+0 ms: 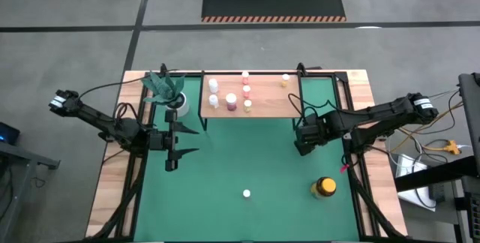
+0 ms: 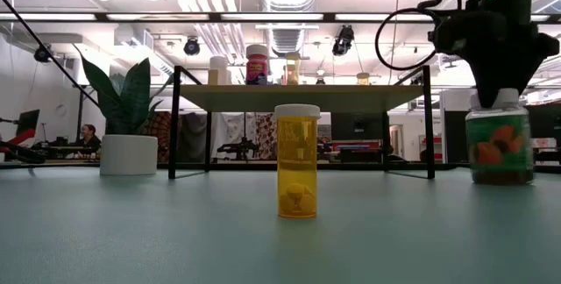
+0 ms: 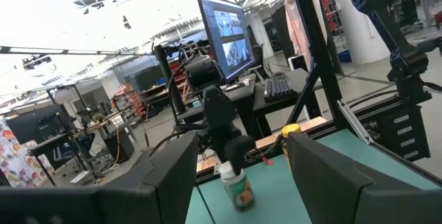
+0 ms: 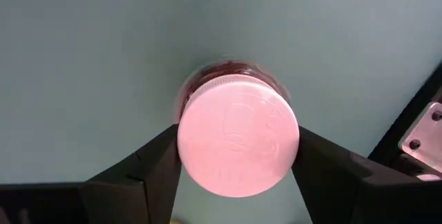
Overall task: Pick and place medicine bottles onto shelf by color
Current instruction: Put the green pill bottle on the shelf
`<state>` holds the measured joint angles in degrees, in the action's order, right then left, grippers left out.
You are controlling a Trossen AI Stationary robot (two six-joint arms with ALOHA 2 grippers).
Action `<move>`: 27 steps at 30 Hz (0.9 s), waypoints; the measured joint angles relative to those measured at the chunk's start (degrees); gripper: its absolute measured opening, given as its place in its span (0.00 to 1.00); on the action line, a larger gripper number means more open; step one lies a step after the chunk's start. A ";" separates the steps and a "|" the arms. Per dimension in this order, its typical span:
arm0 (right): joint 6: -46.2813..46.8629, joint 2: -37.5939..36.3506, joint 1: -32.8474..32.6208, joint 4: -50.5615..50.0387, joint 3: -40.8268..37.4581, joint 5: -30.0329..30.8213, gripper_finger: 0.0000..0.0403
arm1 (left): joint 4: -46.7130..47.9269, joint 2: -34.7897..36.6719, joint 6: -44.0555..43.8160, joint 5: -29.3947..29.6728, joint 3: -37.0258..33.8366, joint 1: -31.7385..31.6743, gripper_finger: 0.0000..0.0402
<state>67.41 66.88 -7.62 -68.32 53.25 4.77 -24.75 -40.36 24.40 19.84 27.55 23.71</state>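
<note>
A greenish jar [image 2: 500, 148] with a white lid stands on the green mat at the right, below the shelf's right end. My right gripper [image 2: 504, 91] comes down over it, still part open. In the high view the gripper [image 1: 306, 142] hides the jar. A small orange bottle [image 2: 297, 174] with a white cap stands upright near the mat's front middle [image 1: 246, 193]. A dark jar [image 1: 324, 187] with a yellow lid stands at the front right. Several small bottles stand on the wooden shelf [image 1: 270, 102]. My left gripper [image 1: 184, 141] hovers open at the left, holding nothing. My right gripper has the jar's round white lid between its two open fingers [image 4: 155, 165], one on each opposite side. The fingers come from above, pointing down. The jar stands upright with its base on the mat.
A white pot with a green plant [image 1: 169, 89] stands at the shelf's left end, close to my left arm. The shelf's black legs [image 2: 174, 122] rise at the far side. Black frame rails run along both table sides. Open mat lies between the two arms.
</note>
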 joint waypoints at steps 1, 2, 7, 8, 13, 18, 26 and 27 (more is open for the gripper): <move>-1.73 -0.09 -0.01 -0.12 0.25 -1.22 0.57 | 0.00 -0.02 0.00 0.00 0.00 0.00 0.51; -3.55 -0.10 -0.02 -0.30 0.73 -2.74 0.57 | 0.00 -0.01 0.00 0.00 0.00 0.00 0.51; -16.61 0.51 -1.29 0.40 5.71 -7.84 0.56 | -0.02 0.01 0.00 0.00 0.00 0.00 0.51; -19.39 0.93 -1.96 0.59 7.23 -8.34 0.56 | 0.00 0.01 0.00 0.00 0.00 0.02 0.51; -28.77 4.11 -3.49 0.73 16.45 -9.55 0.56 | -0.05 -0.01 0.01 0.00 0.00 0.00 0.51; -38.97 10.20 -3.67 -2.33 27.98 -10.86 0.56 | -0.09 0.00 0.02 0.02 0.00 0.00 0.51; -59.76 23.69 -3.13 -16.47 48.25 -6.43 0.56 | -0.25 -0.01 0.02 0.02 0.00 0.00 0.51; -62.42 25.26 -3.13 -19.02 51.05 -4.88 0.56 | -0.26 0.01 0.02 0.02 0.00 0.00 0.51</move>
<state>4.99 92.14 -10.74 -87.34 104.31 -0.10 -25.02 -40.36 24.43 19.86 27.55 23.70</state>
